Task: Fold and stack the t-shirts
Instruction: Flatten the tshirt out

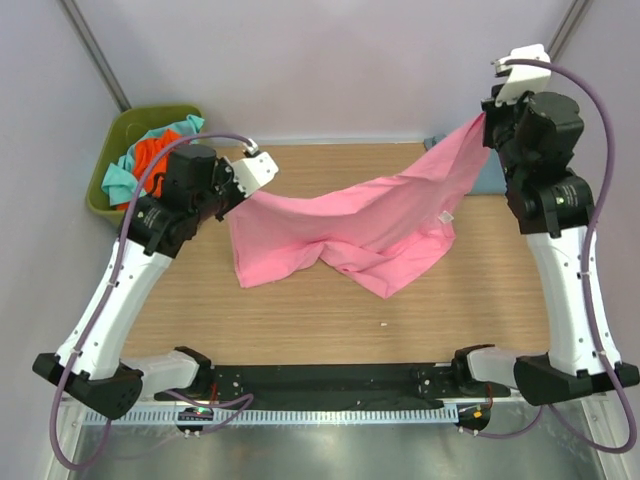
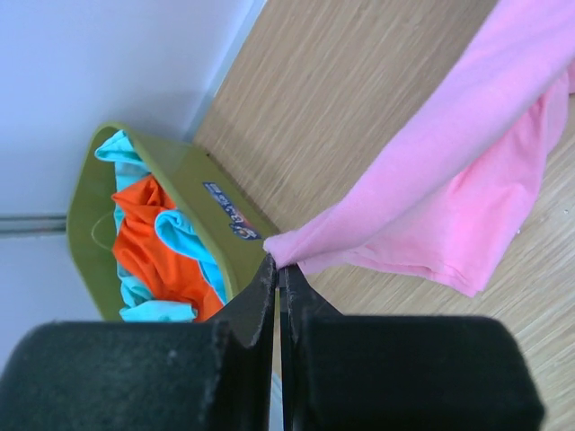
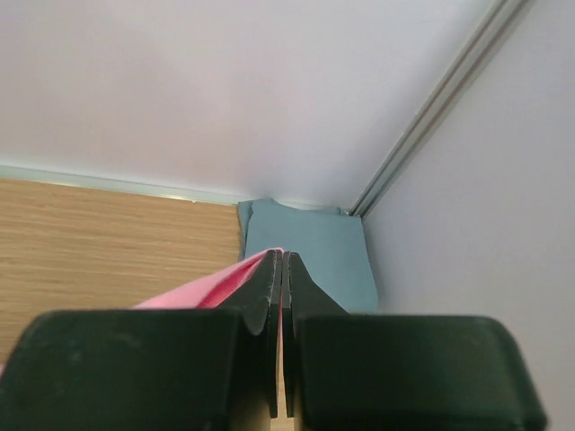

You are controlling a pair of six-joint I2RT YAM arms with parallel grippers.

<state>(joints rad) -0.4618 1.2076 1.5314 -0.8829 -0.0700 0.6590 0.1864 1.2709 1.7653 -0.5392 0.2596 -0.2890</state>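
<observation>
Shirt point(image 1: 350, 225), pink, sagging onto the table point(image 1: 300, 310). The left gripper point(image 2: 278, 268) is clamped on one edge, the right gripper point(image 3: 281, 259) on another, held higher. We should spread them evenly, then lay it flat.

A shirt point(image 1: 350, 225) spans the table point(image 1: 300, 320); bin point(image 1: 155, 112), also on the table, far left.
</observation>
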